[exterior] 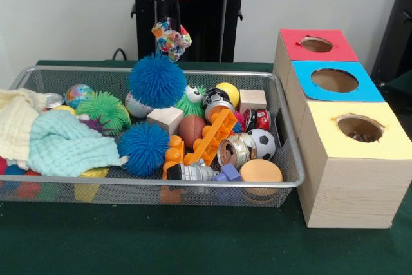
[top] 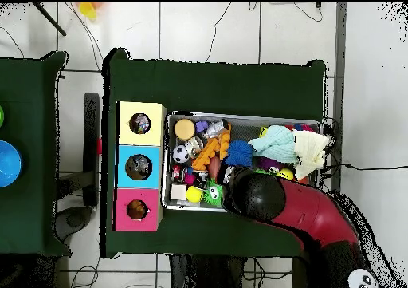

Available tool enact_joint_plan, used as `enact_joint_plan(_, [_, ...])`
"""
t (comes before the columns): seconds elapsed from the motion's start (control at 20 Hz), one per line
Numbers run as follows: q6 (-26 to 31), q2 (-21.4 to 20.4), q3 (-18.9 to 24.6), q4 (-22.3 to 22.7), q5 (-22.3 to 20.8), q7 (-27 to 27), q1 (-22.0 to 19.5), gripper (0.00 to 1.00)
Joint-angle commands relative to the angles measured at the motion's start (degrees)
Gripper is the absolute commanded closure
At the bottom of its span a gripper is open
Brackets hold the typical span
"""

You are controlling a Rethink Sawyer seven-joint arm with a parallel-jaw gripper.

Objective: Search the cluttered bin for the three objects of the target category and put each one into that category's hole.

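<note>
Three Holes Waiting, One Bright Bundle in the Air

Three boxes stand in a row at one end of the wire bin (exterior: 286, 178), each with a round hole in its coloured lid: the red box (exterior: 317, 44) farthest back, the blue box (exterior: 335, 80) in the middle, the yellow box (exterior: 359, 129) nearest the camera in the front view. Something small lies inside each hole in the overhead view, too dim to name.

The gripper (exterior: 168, 25) hangs above the far rim of the bin, its thin fingers (exterior: 156, 14) closed on a multicoloured scrunchie (exterior: 171, 37), which dangles clear of the clutter below. Directly under it hangs a large blue spiky ball (exterior: 156, 80), held above the pile. A second blue spiky ball (exterior: 143, 147) lies lower, near the front wall, and a green spiky ball (exterior: 103, 110) rests toward the cloth end.

Heaped at that end are a mint knitted cloth (exterior: 63, 145) and a cream cloth (exterior: 16, 123). The rest of the bin is crowded: an orange toy block (exterior: 214, 136) lying tilted, an American football beside it, a soccer ball (exterior: 262, 143), a metal can (exterior: 233, 152) on its side, two wooden cubes (exterior: 252, 100), a yellow ball (exterior: 228, 93), and a tan disc (exterior: 261, 171) against the front wall.

Bin and boxes share a dark green desk (exterior: 193, 243). From overhead, the red arm (top: 307, 209) reaches in across the bin's long side.
</note>
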Motion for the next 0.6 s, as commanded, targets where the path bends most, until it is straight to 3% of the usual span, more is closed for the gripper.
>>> enact_joint_plan(0.05, [-6.50,6.13,5.36,-2.24,0.12,2.80,-1.53,1.00])
enact_joint_plan(0.1, [-11.44,10.21,6.74,-2.49,-0.53,2.34,-2.72,1.00])
enact_joint_plan(0.15, [-12.93,11.43,7.12,-2.67,-0.74,2.32,-3.05,1.00])
enact_joint_plan(0.2, [-11.12,9.83,6.61,-2.36,-0.56,2.66,-2.56,1.00])
enact_joint_plan(0.35, [4.37,-0.99,3.59,-2.47,1.53,2.84,0.19,1.00])
enact_joint_plan(0.4, [6.95,-2.28,3.15,-3.16,1.68,2.70,0.62,1.00])
enact_joint_plan(0.5, [2.37,0.06,3.82,-2.95,0.98,2.50,-0.06,1.00])
enact_joint_plan(0.6, [-7.63,6.55,4.90,-2.63,-0.78,3.27,-1.17,1.00])
